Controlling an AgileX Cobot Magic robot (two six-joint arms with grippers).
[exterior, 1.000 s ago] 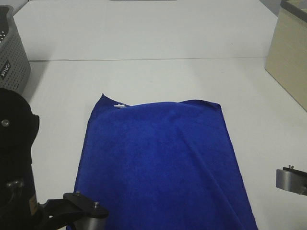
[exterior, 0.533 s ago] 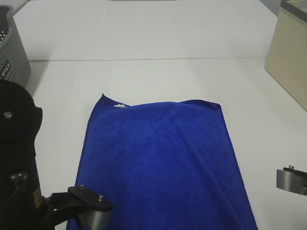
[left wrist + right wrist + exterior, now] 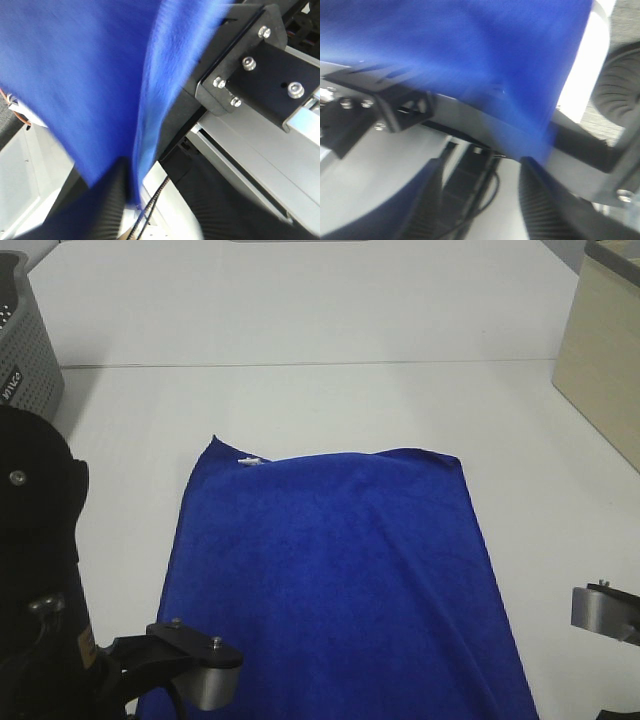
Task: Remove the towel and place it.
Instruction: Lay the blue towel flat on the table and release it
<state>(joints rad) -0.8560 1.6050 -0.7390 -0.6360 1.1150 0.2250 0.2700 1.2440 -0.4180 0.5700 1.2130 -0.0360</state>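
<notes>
The deep blue towel lies flat on the white table, its near end running over the front edge. A small white tag sits at its far left corner. In the left wrist view the towel hangs in front of my left gripper, whose jaws stand apart, with the cloth's lower edge against one finger. In the right wrist view the towel hangs above my right gripper, which is open, with a towel corner near one finger. Both views are blurred.
A grey perforated basket stands at the far left of the table. A beige box stands at the far right. My left arm fills the lower left; part of my right arm shows at the lower right.
My left arm's bracket has shifted right, further over the towel. The right arm's part has moved very slightly. The towel lies as before.
</notes>
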